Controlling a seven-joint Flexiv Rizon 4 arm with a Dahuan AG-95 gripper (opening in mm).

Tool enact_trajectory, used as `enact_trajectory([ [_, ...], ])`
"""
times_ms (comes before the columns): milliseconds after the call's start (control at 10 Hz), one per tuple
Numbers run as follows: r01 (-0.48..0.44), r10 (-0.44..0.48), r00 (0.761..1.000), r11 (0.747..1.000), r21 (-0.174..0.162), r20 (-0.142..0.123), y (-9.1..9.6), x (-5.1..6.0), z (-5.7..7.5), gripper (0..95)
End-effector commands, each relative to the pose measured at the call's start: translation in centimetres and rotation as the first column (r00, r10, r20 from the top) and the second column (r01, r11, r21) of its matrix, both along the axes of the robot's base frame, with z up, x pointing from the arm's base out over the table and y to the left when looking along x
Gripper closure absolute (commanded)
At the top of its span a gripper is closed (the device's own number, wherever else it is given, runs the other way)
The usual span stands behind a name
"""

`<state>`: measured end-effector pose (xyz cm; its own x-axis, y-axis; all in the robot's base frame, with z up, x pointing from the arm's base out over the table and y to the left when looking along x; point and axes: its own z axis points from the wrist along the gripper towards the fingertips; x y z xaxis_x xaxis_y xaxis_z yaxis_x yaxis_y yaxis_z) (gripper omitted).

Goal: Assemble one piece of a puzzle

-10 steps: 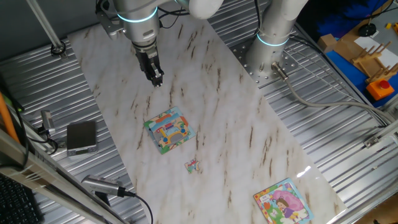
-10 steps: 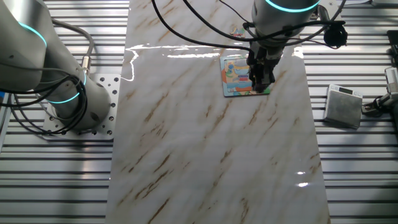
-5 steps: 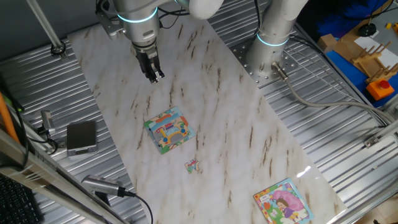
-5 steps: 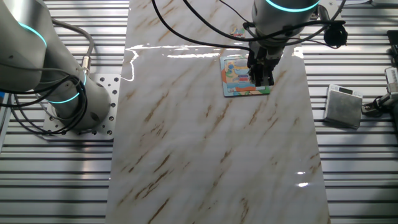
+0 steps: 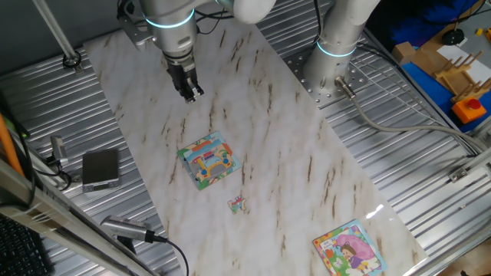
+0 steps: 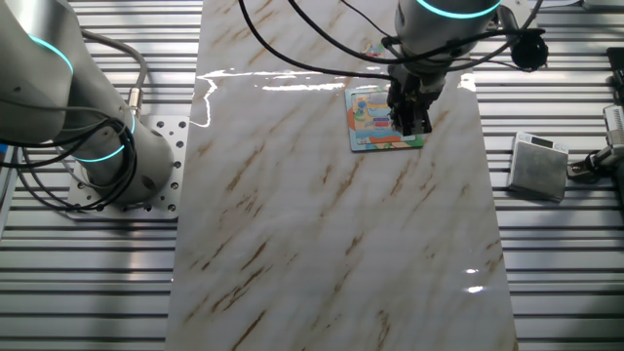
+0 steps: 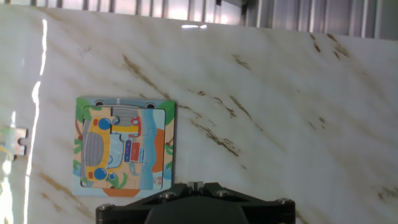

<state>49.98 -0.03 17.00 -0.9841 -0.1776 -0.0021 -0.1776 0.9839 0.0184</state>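
Observation:
The puzzle point(image 5: 209, 159) is a small square board with a teal and green border and a yellow cartoon picture, lying flat on the marble tabletop. In the other fixed view the puzzle point(image 6: 368, 122) is partly covered by the hand. The piece point(image 5: 237, 203) lies loose on the marble, a short way from the puzzle on the side away from the gripper. In the hand view the puzzle point(image 7: 123, 146) sits lower left and the piece point(image 7: 13, 142) at the left edge. My gripper point(image 5: 192, 94) hangs above the table, apart from both, its jaws shut on nothing point(image 7: 196, 185).
A second square puzzle with a pink-dressed girl point(image 5: 349, 249) lies at the table's near corner. A grey box point(image 5: 100, 168) rests on the ribbed metal beside the marble. Another arm's base point(image 5: 337, 46) stands at the far edge, with cables around it.
The gripper has stayed where it was. The puzzle and the piece have not moved.

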Motion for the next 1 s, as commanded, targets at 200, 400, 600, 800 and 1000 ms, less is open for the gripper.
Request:
enact_trajectory([
  [200, 0.025, -0.025, 1.0, 1.0, 0.001, -0.011, 0.03, 0.02, 0.01, 95.0],
  [400, 0.044, -0.044, 0.999, 0.999, 0.007, -0.022, 0.03, 0.02, 0.01, 95.0],
  [600, 0.045, -0.044, 0.999, 0.999, 0.006, -0.024, 0.03, 0.02, 0.01, 95.0],
  [800, 0.045, -0.044, 0.999, 0.999, 0.006, -0.024, 0.03, 0.02, 0.01, 95.0],
  [1000, 0.05, -0.05, 0.998, 0.999, 0.012, -0.023, 0.03, 0.02, 0.01, 95.0],
])
